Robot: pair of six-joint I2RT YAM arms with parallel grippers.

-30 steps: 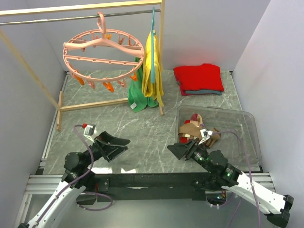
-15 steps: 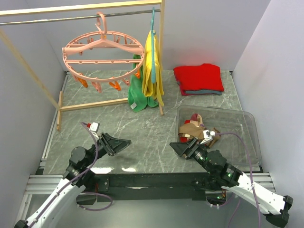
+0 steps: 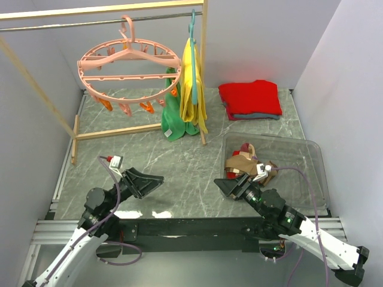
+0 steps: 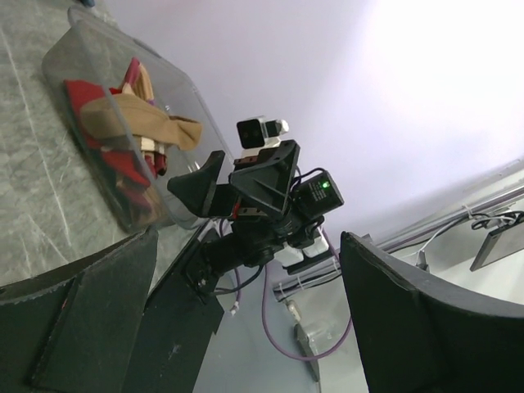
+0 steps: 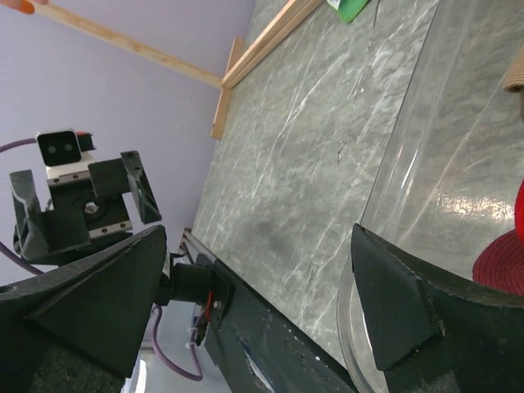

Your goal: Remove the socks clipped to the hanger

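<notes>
The salmon-pink ring hanger (image 3: 128,69) hangs by its hook from the rail at the back left. Only pink and orange clips dangle from it; I see no sock on it. Red and brown-tan striped socks (image 3: 240,161) lie piled in the near left corner of a clear tray (image 3: 317,156), and they also show in the left wrist view (image 4: 123,135). My left gripper (image 3: 148,181) is open and empty, well above the table near the front, pointing right. My right gripper (image 3: 226,186) is open and empty, beside the tray's near left corner, pointing left.
A yellow cloth (image 3: 192,84) and a green cloth (image 3: 173,122) hang on a thin teal hanger (image 3: 192,36) by the wooden rack post (image 3: 204,72). A folded red garment (image 3: 250,98) lies at the back right. The rack's wooden base bar (image 3: 119,131) crosses the table.
The ring hanger has swung and levelled out a little. The grippers hardly moved. Both stayed open and empty.
</notes>
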